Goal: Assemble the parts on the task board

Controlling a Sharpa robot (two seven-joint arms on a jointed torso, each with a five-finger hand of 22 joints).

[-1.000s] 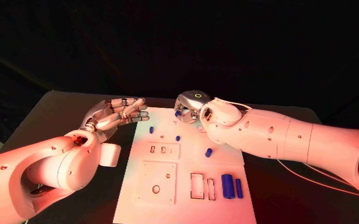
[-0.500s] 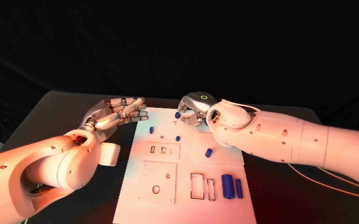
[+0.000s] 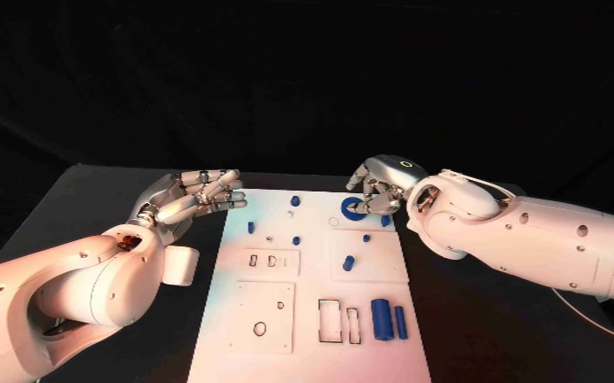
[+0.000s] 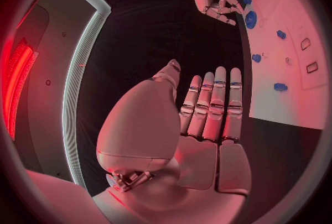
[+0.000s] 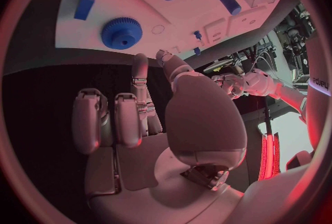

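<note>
Two robot hands flank the white task board [image 3: 307,312], which lies lengthwise on the black counter [image 3: 77,197] w/ its small blue parts spread across it. The left hand [image 3: 192,197] hovers at the board's far left corner, fingers [image 3: 220,190] extended side by side & released, holding nothing; the left wrist view shows the same hand [image 4: 207,119] flat, beside the board's edge. The right hand [image 3: 380,190] sits at the board's far right corner, just beside a blue gear [image 3: 353,208] that lies flat on the white surface. Its fingers [image 5: 104,119] are curled in on nothing per the right wrist view, where the gear [image 5: 122,32] rests apart from the fingertips. Near the gear, a short blue peg [image 3: 295,199] stands at the board's far end, w/ smaller blue studs [image 3: 297,240] toward mid-board. A blue pin [image 3: 348,262] lies tilted at center-right. At the near end, two blue bars [image 3: 381,317] lie side by side, just right of two empty rectangular slots [image 3: 330,320]. A square plate section w/ an oval hole [image 3: 261,329] occupies the near left.
</note>
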